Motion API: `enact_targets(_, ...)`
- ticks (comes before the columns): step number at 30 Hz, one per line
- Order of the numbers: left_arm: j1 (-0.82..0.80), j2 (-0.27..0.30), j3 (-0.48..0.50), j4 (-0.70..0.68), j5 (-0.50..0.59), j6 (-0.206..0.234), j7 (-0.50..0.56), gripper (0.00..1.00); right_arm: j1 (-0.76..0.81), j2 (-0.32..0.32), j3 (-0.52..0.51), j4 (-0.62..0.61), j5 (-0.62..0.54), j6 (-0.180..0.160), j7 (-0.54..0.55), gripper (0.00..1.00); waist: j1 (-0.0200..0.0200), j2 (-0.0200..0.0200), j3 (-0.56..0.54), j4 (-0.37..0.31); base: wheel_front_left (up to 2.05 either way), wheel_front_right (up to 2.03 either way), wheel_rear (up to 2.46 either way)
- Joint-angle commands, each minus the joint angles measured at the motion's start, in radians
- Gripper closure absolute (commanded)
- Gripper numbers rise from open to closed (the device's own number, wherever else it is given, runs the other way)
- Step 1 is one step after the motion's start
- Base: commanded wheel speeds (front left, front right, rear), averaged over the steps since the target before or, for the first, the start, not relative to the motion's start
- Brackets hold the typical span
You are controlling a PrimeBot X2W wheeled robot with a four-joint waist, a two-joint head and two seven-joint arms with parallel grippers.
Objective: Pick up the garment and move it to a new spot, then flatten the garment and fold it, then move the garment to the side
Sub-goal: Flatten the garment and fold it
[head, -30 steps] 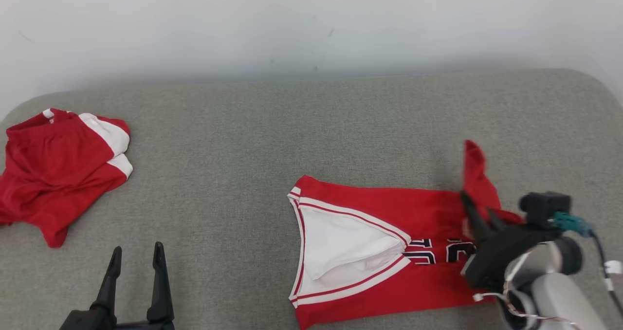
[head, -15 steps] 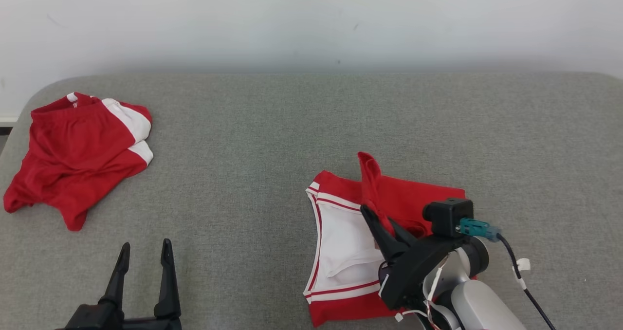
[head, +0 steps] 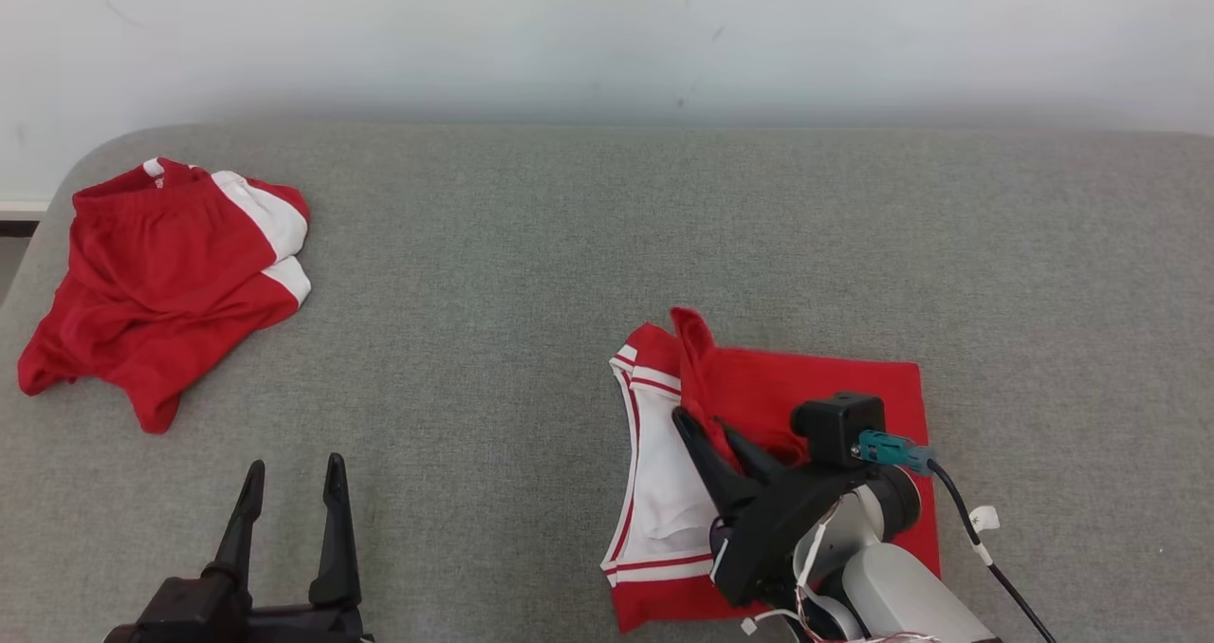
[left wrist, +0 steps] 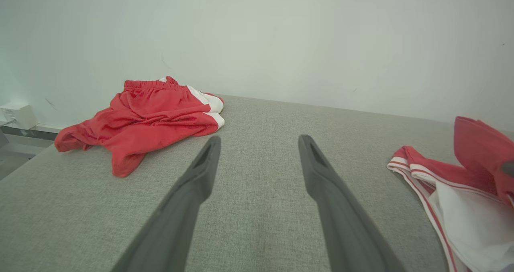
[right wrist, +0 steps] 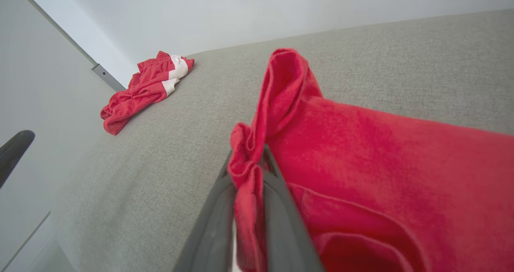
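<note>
Red cloth of the garment (head: 825, 387) lay at lower centre-right of the head view on the grey cushion (head: 531, 245), its right half doubled leftward over the white inner panel. The right gripper (head: 704, 425) had its jaws nearly together, pinching a raised red fold of that garment. The right wrist view showed the bunched cloth squeezed between both fingers. The left gripper (head: 294, 465), at lower left, had its jaws wide apart, holding and touching nothing. The left wrist view showed a small white box (left wrist: 18, 114) by the wall at the left edge. Red-and-white shorts (head: 161, 273) lay crumpled at upper left, well apart. Compared with one second earlier, the pinched fold had travelled left across the garment, covering the dark numerals; the camera had also shifted.
</note>
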Motion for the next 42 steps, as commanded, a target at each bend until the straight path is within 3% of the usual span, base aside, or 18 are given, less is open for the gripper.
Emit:
enact_targets(1, -0.013, -0.001, 0.000, 0.004, -0.009, 0.001, -0.003, 0.00, -0.014, 0.003, 0.010, 0.001, 0.013, -0.002, -0.021, 0.00, 0.0000, -0.0001, -0.002, -0.004, 0.00, 0.00, 0.00)
enact_targets(6, -0.008, -0.002, 0.005, 0.007, -0.004, -0.002, -0.003, 0.00, -0.041, 0.000, -0.008, -0.017, -0.004, -0.002, -0.108, 0.00, 0.0000, -0.0001, -0.010, -0.019, 0.00, 0.00, 0.00)
enact_targets(13, 0.008, -0.002, 0.009, 0.011, 0.005, -0.007, -0.003, 0.00, -0.039, -0.055, -0.070, -0.061, -0.025, -0.002, -0.181, 0.00, 0.0000, -0.0001, -0.026, -0.032, 0.00, 0.00, 0.00)
enact_targets(21, 0.023, -0.001, 0.021, 0.009, 0.012, -0.011, -0.003, 0.00, 0.051, -0.135, -0.199, -0.125, -0.047, -0.002, -0.237, 0.00, 0.0000, -0.0001, -0.053, -0.040, 0.00, 0.00, 0.00)
enact_targets(30, 0.041, -0.001, 0.027, 0.003, 0.015, -0.015, -0.003, 0.00, 0.180, -0.157, -0.306, -0.154, -0.063, -0.003, -0.253, 0.00, 0.0000, -0.0001, -0.073, -0.045, 0.00, 0.00, 0.00)
enact_targets(31, 0.041, -0.001, 0.026, 0.002, 0.016, -0.016, -0.003, 0.00, 0.187, -0.159, -0.308, -0.146, -0.061, -0.003, -0.246, 0.59, 0.0000, -0.0001, -0.073, -0.044, 0.00, 0.00, 0.00)
enact_targets(32, 0.040, -0.002, 0.025, 0.002, 0.016, -0.016, -0.003, 0.00, 0.190, -0.163, -0.306, -0.138, -0.062, -0.003, -0.242, 1.00, 0.0000, -0.0001, -0.073, -0.042, 0.00, 0.00, 0.00)
enact_targets(42, 0.014, -0.001, 0.020, 0.002, 0.031, -0.021, -0.003, 0.00, 0.123, -0.193, -0.202, 0.056, -0.076, -0.003, -0.256, 1.00, 0.0000, -0.0001, -0.061, 0.002, 0.00, 0.00, 0.00)
